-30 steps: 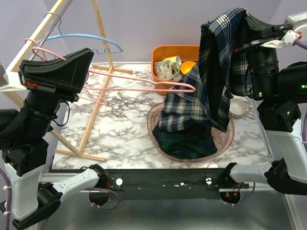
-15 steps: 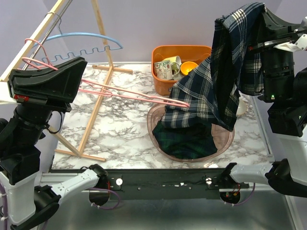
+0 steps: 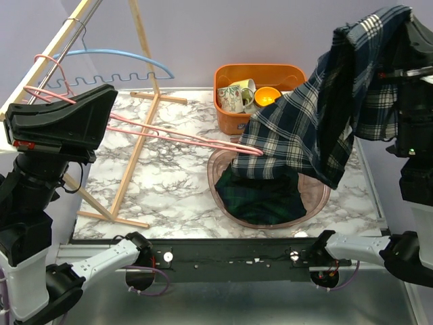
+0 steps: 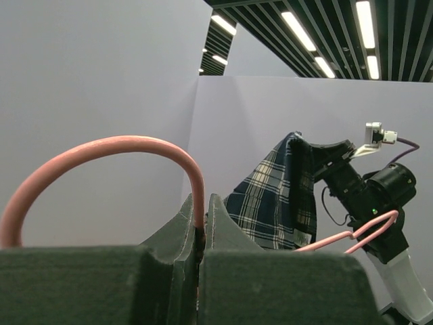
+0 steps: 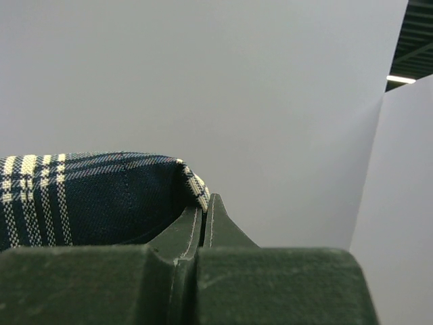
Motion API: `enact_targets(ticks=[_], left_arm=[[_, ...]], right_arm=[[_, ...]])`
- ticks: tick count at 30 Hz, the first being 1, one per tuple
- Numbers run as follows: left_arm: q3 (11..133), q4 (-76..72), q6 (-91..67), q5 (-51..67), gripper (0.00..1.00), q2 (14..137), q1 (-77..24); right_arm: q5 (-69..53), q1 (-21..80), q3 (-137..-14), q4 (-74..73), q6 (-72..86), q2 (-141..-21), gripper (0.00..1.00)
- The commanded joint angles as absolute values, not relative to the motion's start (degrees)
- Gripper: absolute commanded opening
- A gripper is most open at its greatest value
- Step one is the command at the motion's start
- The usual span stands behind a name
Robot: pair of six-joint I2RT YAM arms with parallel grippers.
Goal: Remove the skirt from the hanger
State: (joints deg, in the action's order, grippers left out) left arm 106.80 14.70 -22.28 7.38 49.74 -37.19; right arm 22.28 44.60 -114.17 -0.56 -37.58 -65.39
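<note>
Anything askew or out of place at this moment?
Yes. The pink hanger slants down instead of hanging level, with its hook pinched in the left gripper and its far end in front of the plaid skirt. The right gripper holds the skirt's top high, while its lower part hangs above the pink dish.

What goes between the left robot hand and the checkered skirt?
The pink hanger. In the top view it bridges the gap: the left gripper pinches its hook, and its far end is in front of the skirt.

Left arm and right arm raised high, jaws clamped tight.
</note>
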Motion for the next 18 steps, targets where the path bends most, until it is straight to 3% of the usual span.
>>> enact_targets(ticks=[1, 6, 11, 18], left_arm=[[106.70, 14.07, -21.97, 7.38, 0.00, 48.43, -37.00], [105.38, 13.10, -22.24, 6.77, 0.00, 47.38, -37.00], [103.71, 12.83, -21.62, 5.80, 0.00, 46.50, -37.00], [103.71, 12.83, -20.74, 5.01, 0.00, 46.41, -36.91]], right_arm=[[22.50, 44.47, -113.82, 0.45, -37.36, -63.72, 0.01], [20.66, 44.47, -103.65, -4.21, -27.27, -59.17, 0.01], [19.08, 44.47, -80.22, -2.38, -8.64, -52.66, 0.01], [20.66, 44.47, -73.05, -5.53, 7.98, -54.32, 0.01]])
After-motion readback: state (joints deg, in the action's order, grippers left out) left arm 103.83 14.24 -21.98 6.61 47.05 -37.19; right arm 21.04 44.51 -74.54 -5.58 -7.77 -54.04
